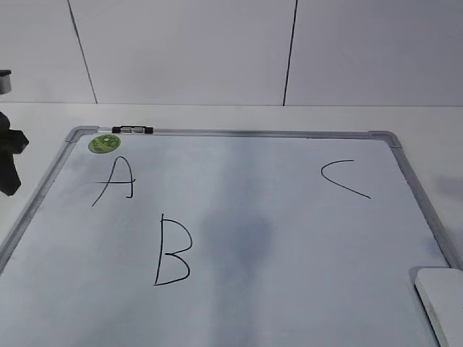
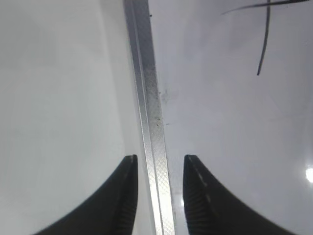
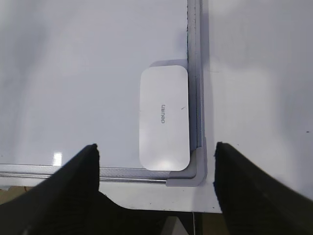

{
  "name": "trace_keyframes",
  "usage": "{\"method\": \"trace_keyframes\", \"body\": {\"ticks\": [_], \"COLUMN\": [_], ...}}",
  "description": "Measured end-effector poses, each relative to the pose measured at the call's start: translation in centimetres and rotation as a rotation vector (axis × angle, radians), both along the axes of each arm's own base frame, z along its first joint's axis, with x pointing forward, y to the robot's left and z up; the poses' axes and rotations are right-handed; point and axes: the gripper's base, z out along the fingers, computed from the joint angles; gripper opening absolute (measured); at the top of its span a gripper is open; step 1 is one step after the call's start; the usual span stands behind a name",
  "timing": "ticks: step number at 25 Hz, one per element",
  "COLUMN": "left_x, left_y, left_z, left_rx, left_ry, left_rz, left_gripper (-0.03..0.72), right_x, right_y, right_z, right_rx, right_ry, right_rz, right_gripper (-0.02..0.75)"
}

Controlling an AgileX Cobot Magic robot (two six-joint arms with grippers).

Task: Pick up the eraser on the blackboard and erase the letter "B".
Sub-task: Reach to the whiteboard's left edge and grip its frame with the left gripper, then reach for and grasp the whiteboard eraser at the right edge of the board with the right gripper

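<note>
Two grippers are in play, and neither has hold of anything. The right gripper (image 3: 156, 161) is spread wide, its dark fingers at the lower left and lower right of the right wrist view, with the eraser (image 3: 164, 117) lying between and above them near the frame's centre. The eraser sits flat in the corner of the whiteboard (image 3: 73, 63), its long side just beside the grey frame rail. In the exterior view it shows only as a white corner at the lower right edge (image 1: 443, 300).

The left gripper (image 2: 159, 166) is open by a smaller gap, empty, hanging over the board's metal edge rail at the bottom of the left wrist view, with the worktop (image 2: 54, 98) to the left.

The letter "B" (image 1: 172, 251) is whole, left of centre in the exterior view, well apart from the eraser, with the "A" (image 1: 116, 181) just above it.

Risks, as I judge them: a finger coming down on the frame rail instead of beside the eraser could block the grasp or shove the board; the smooth plastic may slip from a shallow pinch; and a wide wipe could smear the "A".
</note>
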Motion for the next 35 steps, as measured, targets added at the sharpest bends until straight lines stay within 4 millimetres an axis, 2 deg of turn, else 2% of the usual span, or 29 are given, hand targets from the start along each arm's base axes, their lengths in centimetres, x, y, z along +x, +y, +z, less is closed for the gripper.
{"method": "trace_keyframes", "body": {"ticks": [12, 18, 25, 33, 35], "left_x": [1.9, 2.2, 2.5, 2.6, 2.6], "left_y": [0.2, 0.2, 0.3, 0.3, 0.3], "left_z": [-4.3, -4.6, -6.6, -6.7, -6.7], "left_rx": [0.018, 0.022, 0.034, 0.035, 0.035], "left_ry": [0.04, 0.03, 0.079, 0.08, 0.082], "left_rz": [0.007, 0.005, -0.002, -0.003, -0.003], "left_gripper": [0.237, 0.237, 0.237, 0.235, 0.213], "right_x": [0.0, 0.0, 0.0, 0.0, 0.0], "right_y": [0.0, 0.0, 0.0, 0.0, 0.0], "right_z": [0.0, 0.0, 0.0, 0.0, 0.0], "right_rx": [0.0, 0.001, 0.001, 0.001, 0.001], "right_ry": [0.0, 0.002, 0.002, 0.002, 0.002], "right_rz": [0.0, -0.001, -0.001, -0.001, -0.001], "right_gripper": [0.574, 0.574, 0.574, 0.574, 0.574]}}
